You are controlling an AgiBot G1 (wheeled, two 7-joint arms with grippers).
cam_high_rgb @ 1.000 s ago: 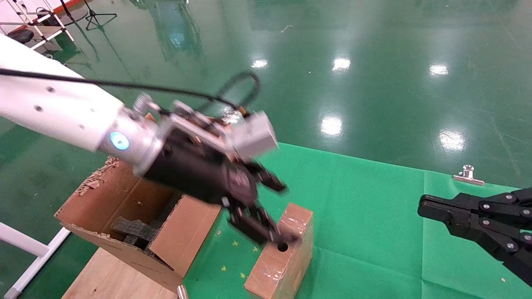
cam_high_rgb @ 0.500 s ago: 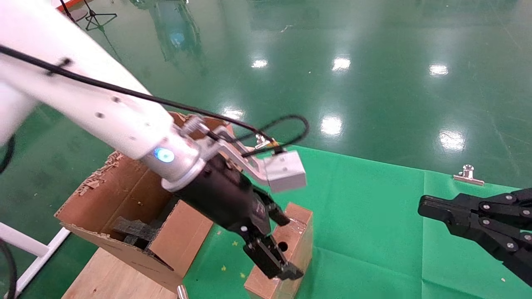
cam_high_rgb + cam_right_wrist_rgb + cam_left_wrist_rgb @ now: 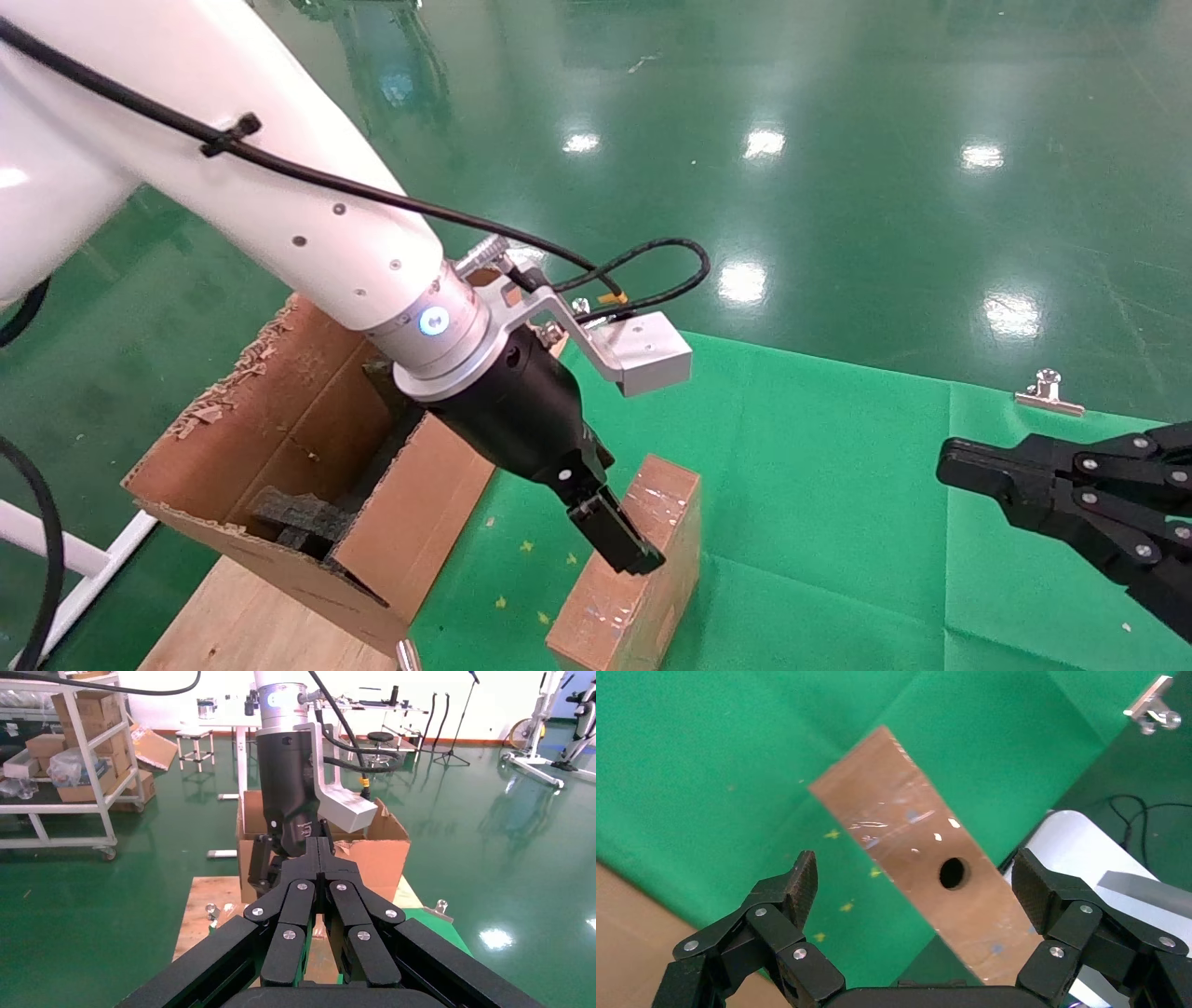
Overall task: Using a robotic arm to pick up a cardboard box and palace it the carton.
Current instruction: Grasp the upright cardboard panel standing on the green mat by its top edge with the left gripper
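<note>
The small taped cardboard box (image 3: 667, 503) stands on its edge on the green cloth, its narrow top face with a round hole (image 3: 952, 873) facing up. My left gripper (image 3: 635, 552), on the white robotic arm (image 3: 307, 233), is open and hangs just above the box (image 3: 905, 832), one finger on each side, not touching it. The carton (image 3: 279, 419) with ragged edges and black foam (image 3: 298, 517) stands open to the left of the box. My right gripper (image 3: 945, 463) is shut and empty, parked at the right; its own view shows its closed tips (image 3: 318, 843).
A green cloth (image 3: 819, 503) covers the table to the right of the box. A silver clip (image 3: 1049, 390) holds its far edge. The carton rests on a wooden board (image 3: 233, 615). Shelves with boxes (image 3: 77, 734) stand far behind.
My left arm has swung down and turned, so the open gripper now straddles the box top from above. The box, carton and right gripper have not moved.
</note>
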